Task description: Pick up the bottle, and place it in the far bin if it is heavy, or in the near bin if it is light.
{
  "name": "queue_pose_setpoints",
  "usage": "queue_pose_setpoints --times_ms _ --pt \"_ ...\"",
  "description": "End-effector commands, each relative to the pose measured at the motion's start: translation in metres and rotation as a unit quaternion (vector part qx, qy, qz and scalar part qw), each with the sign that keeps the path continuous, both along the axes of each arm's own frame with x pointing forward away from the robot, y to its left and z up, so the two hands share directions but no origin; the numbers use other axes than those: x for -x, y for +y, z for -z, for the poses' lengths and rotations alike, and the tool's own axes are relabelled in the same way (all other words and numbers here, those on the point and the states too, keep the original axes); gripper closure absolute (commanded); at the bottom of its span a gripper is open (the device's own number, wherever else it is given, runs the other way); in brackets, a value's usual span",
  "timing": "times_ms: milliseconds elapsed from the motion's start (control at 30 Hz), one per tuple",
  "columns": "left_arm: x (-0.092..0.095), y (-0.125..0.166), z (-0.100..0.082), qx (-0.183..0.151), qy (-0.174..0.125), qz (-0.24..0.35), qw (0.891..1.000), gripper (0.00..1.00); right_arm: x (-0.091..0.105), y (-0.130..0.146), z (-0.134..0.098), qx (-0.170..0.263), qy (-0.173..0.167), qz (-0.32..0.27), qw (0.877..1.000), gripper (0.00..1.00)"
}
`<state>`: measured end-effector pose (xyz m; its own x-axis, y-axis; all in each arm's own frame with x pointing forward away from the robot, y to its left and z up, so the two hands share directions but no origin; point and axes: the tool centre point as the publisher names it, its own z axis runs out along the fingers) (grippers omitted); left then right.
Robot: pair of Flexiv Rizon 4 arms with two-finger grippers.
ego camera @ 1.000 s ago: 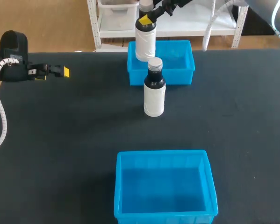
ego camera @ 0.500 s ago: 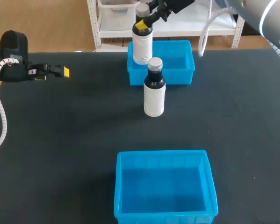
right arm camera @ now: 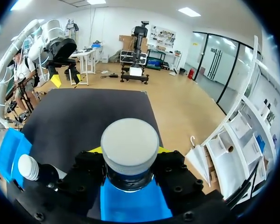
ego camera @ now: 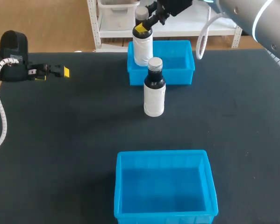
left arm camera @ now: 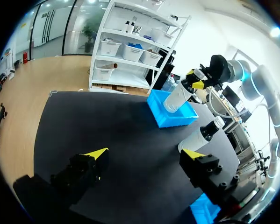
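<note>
Head view shows you the right claw [ego camera: 142, 27] pinching the white bottle [ego camera: 143, 47] by its neck, long axis upright, cap up, at the far bin's [ego camera: 177, 77] left end. Your left claw [left arm camera: 144, 153] is spread, empty.

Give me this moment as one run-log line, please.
right gripper: shut on held bottle over far bin | left gripper: open, table left side | second bottle: upright on table

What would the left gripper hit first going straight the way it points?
Can't tell: bare table lies ahead, before the far bin; the left gripper is above the table, but at unclear height and slant, so what it would meet first stays open.
</note>
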<state>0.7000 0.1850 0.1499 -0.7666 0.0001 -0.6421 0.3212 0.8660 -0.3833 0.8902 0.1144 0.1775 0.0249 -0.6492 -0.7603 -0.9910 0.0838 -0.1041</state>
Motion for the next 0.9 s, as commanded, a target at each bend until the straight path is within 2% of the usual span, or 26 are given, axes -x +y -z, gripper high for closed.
queue_pose_setpoints --times_ms 33,233,700,900 --pt "0.000 0.000 0.000 0.000 0.000 0.000 1.000 0.00 -0.012 0.004 0.001 0.003 0.042 -0.042 0.998 1.00" --pt "0.000 0.000 0.000 0.000 0.000 0.000 1.000 0.00 -0.012 0.006 0.009 0.008 0.051 -0.043 0.998 1.00" --pt "0.000 0.000 0.000 0.000 0.000 0.000 1.000 0.00 -0.018 0.008 0.015 0.004 0.096 -0.046 0.994 1.00" --pt "0.000 0.000 0.000 0.000 0.000 0.000 1.000 0.00 -0.017 0.008 0.018 0.008 0.097 -0.050 0.994 1.00"
